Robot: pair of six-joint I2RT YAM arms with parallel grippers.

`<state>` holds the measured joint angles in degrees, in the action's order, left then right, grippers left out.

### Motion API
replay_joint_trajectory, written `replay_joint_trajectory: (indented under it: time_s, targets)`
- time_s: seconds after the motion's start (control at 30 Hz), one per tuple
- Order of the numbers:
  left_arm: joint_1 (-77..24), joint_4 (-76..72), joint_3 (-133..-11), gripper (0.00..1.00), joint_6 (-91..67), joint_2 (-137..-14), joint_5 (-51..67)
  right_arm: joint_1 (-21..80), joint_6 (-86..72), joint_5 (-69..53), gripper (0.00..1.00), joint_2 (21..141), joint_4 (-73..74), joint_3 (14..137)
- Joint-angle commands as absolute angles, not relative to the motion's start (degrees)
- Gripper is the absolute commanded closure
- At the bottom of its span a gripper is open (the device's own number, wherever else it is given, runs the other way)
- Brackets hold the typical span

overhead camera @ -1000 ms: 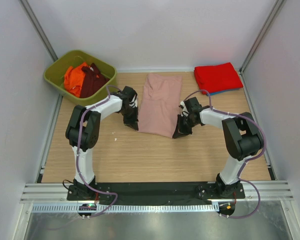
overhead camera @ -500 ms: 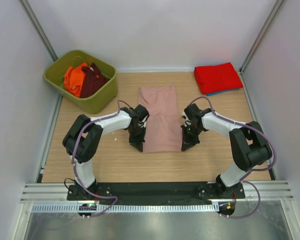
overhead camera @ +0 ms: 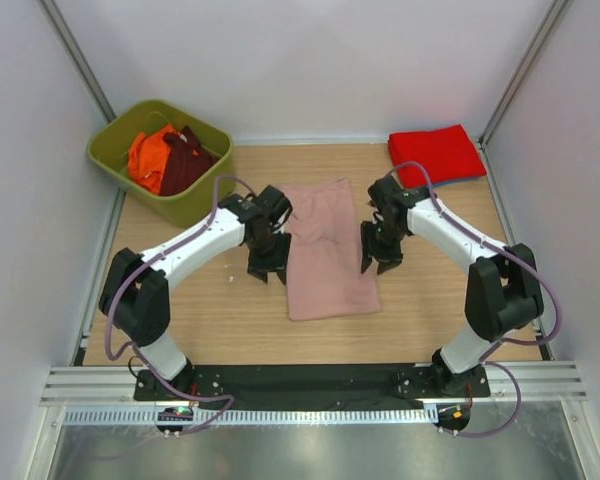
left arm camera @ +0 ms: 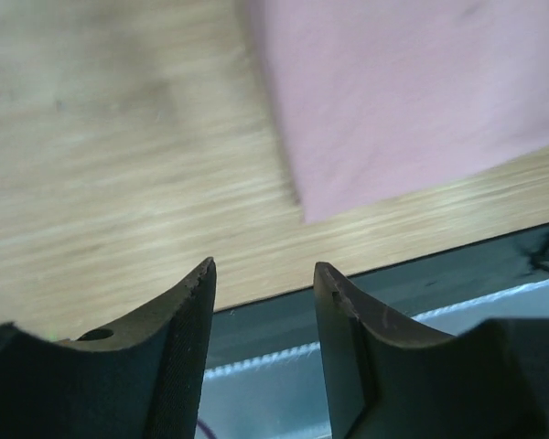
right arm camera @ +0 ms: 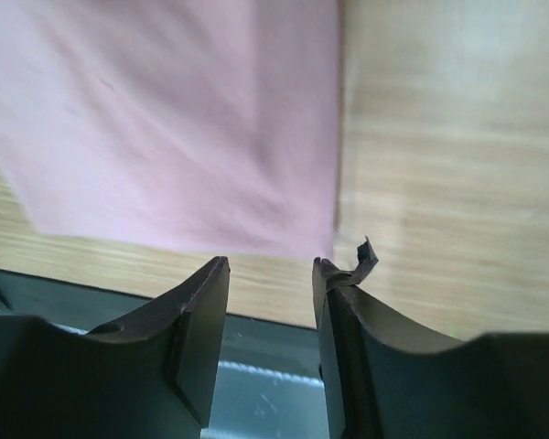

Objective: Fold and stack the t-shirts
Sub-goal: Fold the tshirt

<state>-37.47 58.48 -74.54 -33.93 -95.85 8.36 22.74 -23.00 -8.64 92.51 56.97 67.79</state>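
A dusty-pink t-shirt [overhead camera: 325, 250] lies flat as a long folded strip in the middle of the table. My left gripper [overhead camera: 267, 270] hovers at its left edge, open and empty. My right gripper [overhead camera: 378, 260] hovers at its right edge, also open and empty. The left wrist view shows the pink t-shirt's near corner [left arm camera: 403, 91] ahead of the left gripper [left arm camera: 263, 270]. The right wrist view shows the pink t-shirt's other near corner [right arm camera: 165, 119] ahead of the right gripper [right arm camera: 270, 265]. A folded red t-shirt [overhead camera: 435, 152] rests at the back right.
An olive-green bin [overhead camera: 198, 203] stands at the back left, holding a crumpled orange t-shirt [overhead camera: 146, 160] and a maroon one [overhead camera: 185, 160]. White walls close in the table on three sides. A black strip and metal rail run along the near edge.
Both grippers pulled the pink t-shirt toward the near edge while shut on its sides. They have now opened, let it go and lifted off the cloth.
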Motion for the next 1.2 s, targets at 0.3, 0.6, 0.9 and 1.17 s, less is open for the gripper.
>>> replay_joint_trajectory:
  time_s: [0.3, 0.6, 0.9, 1.17]
  targets:
    - [-31.5, 47.5, -94.0, 0.71, -29.7, -113.3, 14.9, 18.8, -23.7, -13.0, 0.77, 108.5, 48.9, 84.3]
    - [-28.9, 42.2, -94.4, 0.72, -31.2, -117.9, 17.6, 17.3, -23.1, -14.2, 0.87, 111.4, 46.4, 84.8]
    - [-28.7, 43.3, -93.1, 0.71, -32.1, -120.5, 12.8, 15.1, -22.9, -14.2, 0.87, 115.7, 44.6, 86.5]
    - [-28.2, 46.5, -90.9, 0.71, -29.8, -121.6, 6.3, 14.9, -22.5, -12.5, 0.87, 118.8, 44.4, 88.2]
